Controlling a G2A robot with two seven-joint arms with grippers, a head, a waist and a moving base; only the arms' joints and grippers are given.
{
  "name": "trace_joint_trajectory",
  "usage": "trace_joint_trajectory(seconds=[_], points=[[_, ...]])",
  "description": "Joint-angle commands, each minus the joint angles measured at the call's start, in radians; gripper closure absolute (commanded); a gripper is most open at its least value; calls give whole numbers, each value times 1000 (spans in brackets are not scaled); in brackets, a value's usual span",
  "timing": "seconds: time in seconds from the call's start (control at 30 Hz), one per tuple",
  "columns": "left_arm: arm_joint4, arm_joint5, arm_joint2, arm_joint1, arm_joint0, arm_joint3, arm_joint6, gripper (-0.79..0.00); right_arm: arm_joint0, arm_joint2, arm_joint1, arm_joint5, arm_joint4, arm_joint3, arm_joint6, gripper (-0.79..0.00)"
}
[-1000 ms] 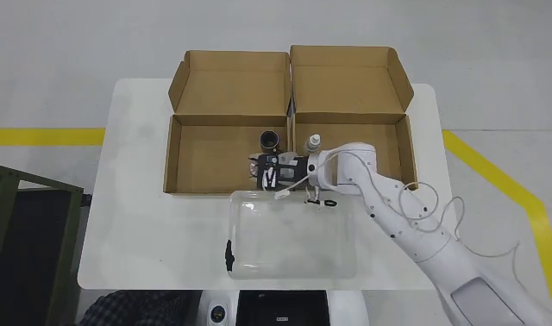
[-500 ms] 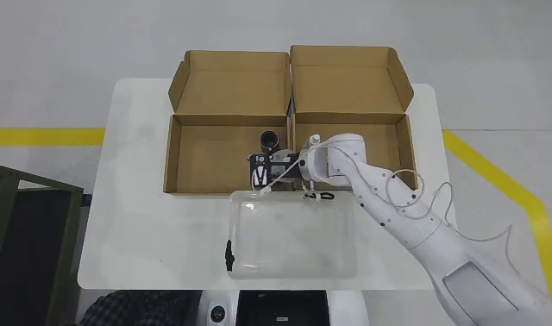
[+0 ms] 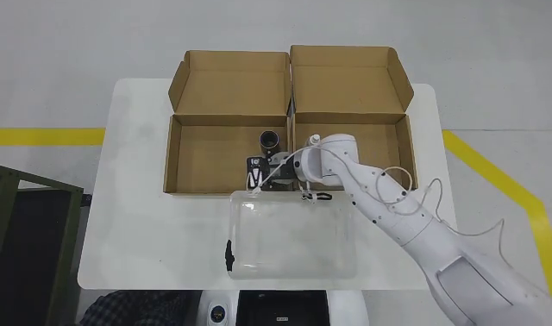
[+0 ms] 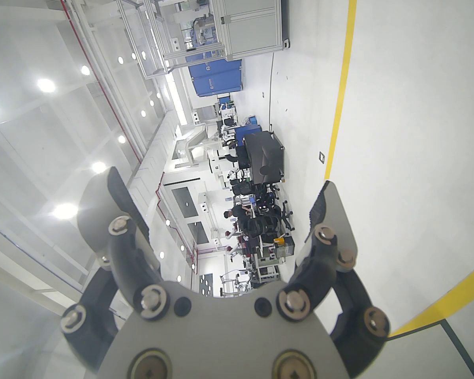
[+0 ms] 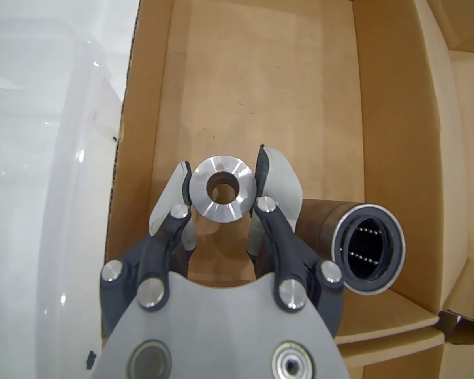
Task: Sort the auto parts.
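Note:
My right gripper [image 5: 224, 162] is shut on a silver metal ring [image 5: 222, 194] with a hole through its middle. It holds the ring just above the floor of the left cardboard box [image 5: 260, 60]. From the top, this gripper [image 3: 255, 172] sits near the box's front wall, towards its right side. A dark cylindrical bearing [image 5: 365, 248] lies in the same box beside the gripper, at the right wall [image 3: 270, 139]. My left gripper [image 4: 221, 183] is open with nothing between its fingers and faces out into the room.
A second open cardboard box [image 3: 379, 141] adjoins the left box [image 3: 207, 158] on the right, with a small pale part [image 3: 315, 140] at its left wall. A clear plastic container [image 3: 293, 235] stands in front of both boxes. A small black piece [image 3: 228, 257] lies at its left edge.
My right gripper has moved a little to the left inside the left box, still holding the ring, and the arm has swung closer over the boxes.

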Motion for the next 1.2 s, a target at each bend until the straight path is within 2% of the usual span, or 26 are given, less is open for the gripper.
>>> trace_joint_trajectory(seconds=[0.0,0.2,0.53,0.67,0.87,0.93,1.07,1.17], points=[[0,0,0,0,0,0,0,-785,5,-3,-4,0,-2,7,4,-354],[0,0,0,0,0,0,0,-785,13,7,-9,11,-5,6,2,-419],[0,0,0,0,0,0,0,-785,-35,131,26,45,-1,-144,-26,-391],[0,0,0,0,0,0,0,-785,-100,200,49,65,4,-236,-12,-431],[0,0,0,0,0,0,0,-785,-250,303,85,100,18,-396,12,-465],[0,0,0,0,0,0,0,-785,-308,343,98,117,11,-456,21,-505],[0,0,0,0,0,0,0,-785,-434,435,125,144,-28,-573,24,-653],[0,0,0,0,0,0,0,-785,-536,514,144,167,-54,-658,23,-723]])
